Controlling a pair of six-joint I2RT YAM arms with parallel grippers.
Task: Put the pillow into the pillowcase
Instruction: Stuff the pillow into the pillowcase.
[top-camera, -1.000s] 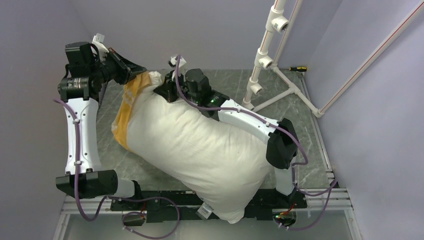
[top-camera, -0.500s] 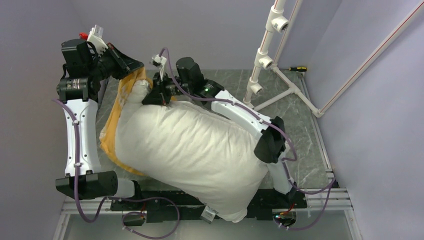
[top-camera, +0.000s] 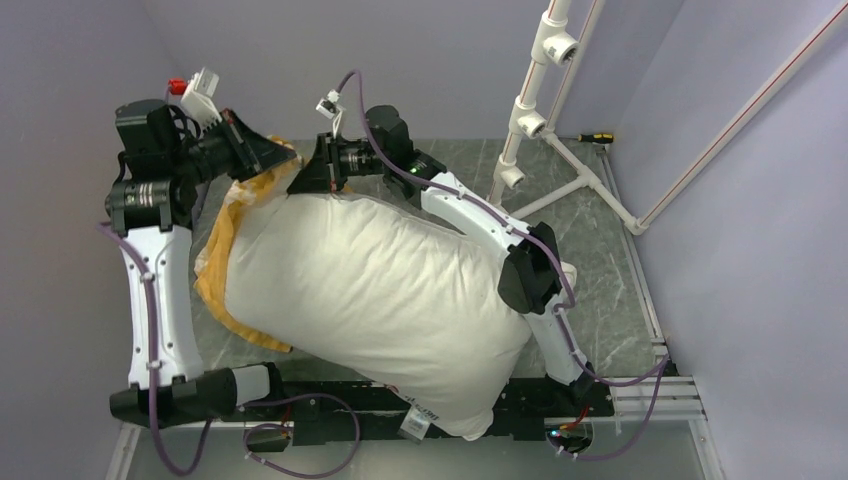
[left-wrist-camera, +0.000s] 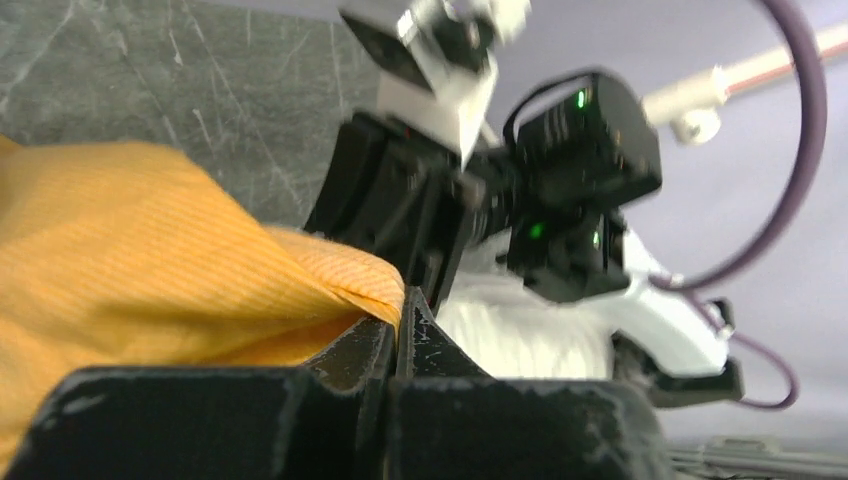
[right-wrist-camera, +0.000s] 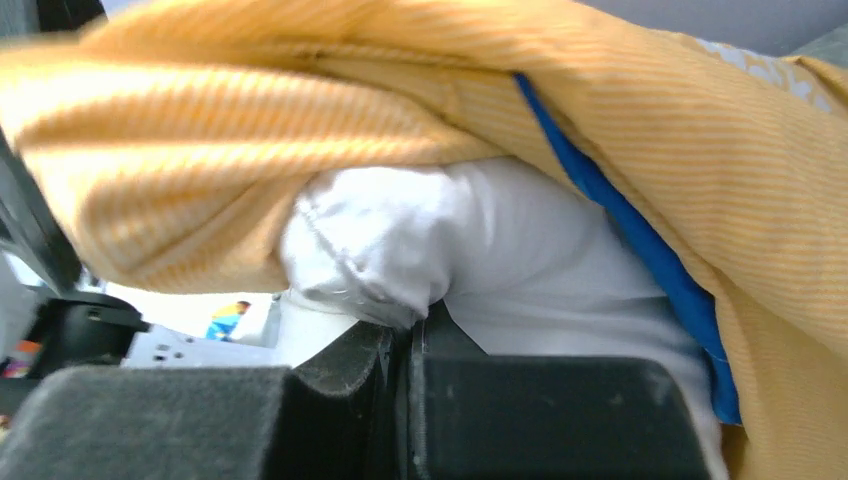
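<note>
At the far end, left tool (left-wrist-camera: 398, 318) pinches pillowcase (left-wrist-camera: 150, 230) (orange), right tool (right-wrist-camera: 412, 332) pinches pillow (right-wrist-camera: 500, 250).

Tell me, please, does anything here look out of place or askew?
Yes. The pillow lies slantwise, and its near end hangs over the near edge of the table. The pillowcase is bunched along its left side, hardly covering it. A screwdriver lies at the far edge.

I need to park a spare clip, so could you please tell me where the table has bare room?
Bare tabletop lies right of the right arm, nearer than the pipe stand. The centre and left are crowded by the pillow and pillowcase.
</note>
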